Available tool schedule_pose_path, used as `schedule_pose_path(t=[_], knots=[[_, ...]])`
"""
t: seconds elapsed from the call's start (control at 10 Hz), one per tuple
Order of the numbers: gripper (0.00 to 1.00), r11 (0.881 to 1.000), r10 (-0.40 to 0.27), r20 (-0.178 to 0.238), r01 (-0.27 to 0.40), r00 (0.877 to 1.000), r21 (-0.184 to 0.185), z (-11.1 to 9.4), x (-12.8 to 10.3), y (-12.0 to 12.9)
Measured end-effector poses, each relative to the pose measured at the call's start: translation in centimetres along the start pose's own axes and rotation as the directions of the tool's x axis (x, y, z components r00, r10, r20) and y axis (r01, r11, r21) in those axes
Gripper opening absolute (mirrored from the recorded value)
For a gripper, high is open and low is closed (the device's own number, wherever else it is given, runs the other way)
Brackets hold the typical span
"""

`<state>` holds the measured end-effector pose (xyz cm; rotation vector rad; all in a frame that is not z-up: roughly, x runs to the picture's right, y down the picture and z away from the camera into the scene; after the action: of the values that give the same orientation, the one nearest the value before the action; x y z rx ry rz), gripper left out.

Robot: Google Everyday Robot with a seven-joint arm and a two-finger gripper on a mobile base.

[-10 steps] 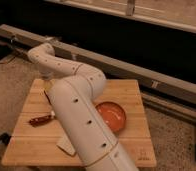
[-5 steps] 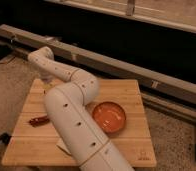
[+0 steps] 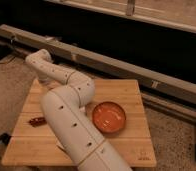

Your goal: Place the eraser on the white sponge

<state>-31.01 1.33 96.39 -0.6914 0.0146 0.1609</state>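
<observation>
My white arm [image 3: 66,107] reaches up across the left half of the wooden board [image 3: 123,92]. It bends at an elbow [image 3: 80,85], and its far end [image 3: 40,60] is over the board's rear left corner. The gripper is hidden behind the arm links there. The eraser is hidden. Only a pale sliver that may be the white sponge [image 3: 59,145] peeks out at the arm's left edge near the board's front.
An orange bowl [image 3: 109,117] sits right of the arm on the board. A red-brown handled tool [image 3: 37,120] lies at the board's left edge. A long grey rail [image 3: 141,70] runs behind the board, and there is speckled floor around it.
The arm has lowered the gripper and turned it a little. It now covers more of the board's left front, and the pale pad that showed clearly a second ago is almost hidden.
</observation>
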Motion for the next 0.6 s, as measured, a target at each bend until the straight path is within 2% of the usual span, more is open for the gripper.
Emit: schedule_pose_path(t=[0.3,0.6], knots=[[0.80,1.000,0.013,-0.013,-0.013,1.000,-0.011,0.4,0.0,0.7],[0.80,0.999,0.017,-0.044,-0.019,0.999,-0.031,1.3,0.5,1.1]])
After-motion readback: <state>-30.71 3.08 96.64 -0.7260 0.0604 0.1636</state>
